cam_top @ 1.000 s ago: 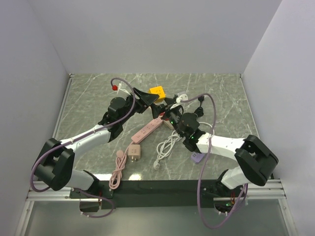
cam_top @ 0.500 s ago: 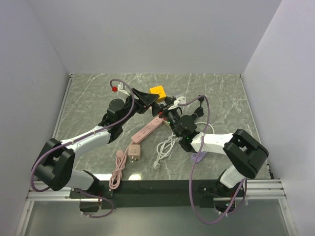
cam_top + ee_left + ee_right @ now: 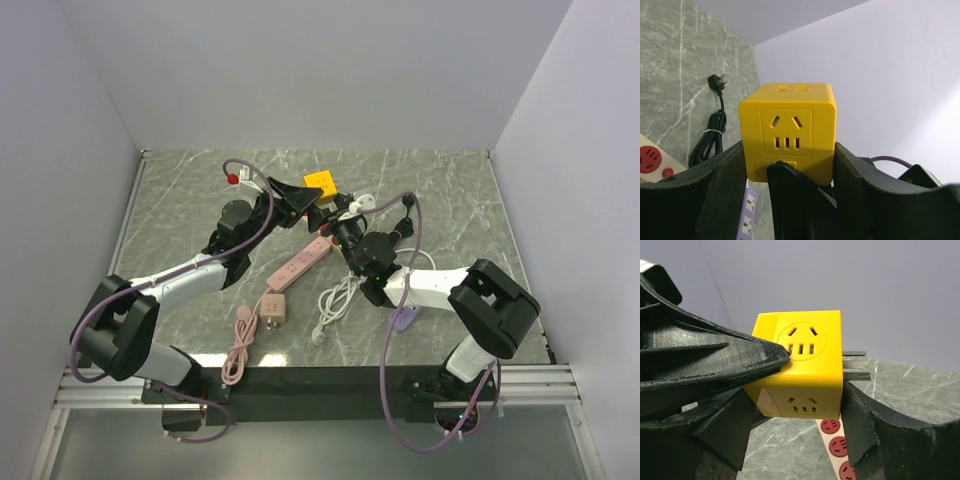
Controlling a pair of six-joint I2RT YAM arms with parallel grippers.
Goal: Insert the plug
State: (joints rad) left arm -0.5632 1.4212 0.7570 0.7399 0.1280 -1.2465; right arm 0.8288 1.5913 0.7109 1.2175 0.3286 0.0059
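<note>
The plug [image 3: 320, 183] is a bright-yellow cube held above the table at the back centre. My left gripper [image 3: 303, 197] is shut on it; in the left wrist view the plug [image 3: 787, 127] sits squeezed between the two black fingers [image 3: 725, 175]. My right gripper [image 3: 338, 213] comes from the right and also clamps the cube. In the right wrist view the plug [image 3: 805, 370] has its metal prongs [image 3: 855, 365] pointing right, and my right gripper [image 3: 792, 410] has a finger against each of two opposite faces. A left finger [image 3: 715, 357] crosses the cube's upper left.
A pink power strip [image 3: 300, 264] with pink sockets [image 3: 835, 440] lies under the grippers, its pink cord [image 3: 240, 345] trailing toward the front. A white cable [image 3: 338, 297] and a purple power strip [image 3: 401, 320] lie by the right arm. A black cord [image 3: 715, 130] lies further back.
My right gripper has stayed at the yellow plug and narrowed its jaws onto it. The left gripper has kept the plug in place.
</note>
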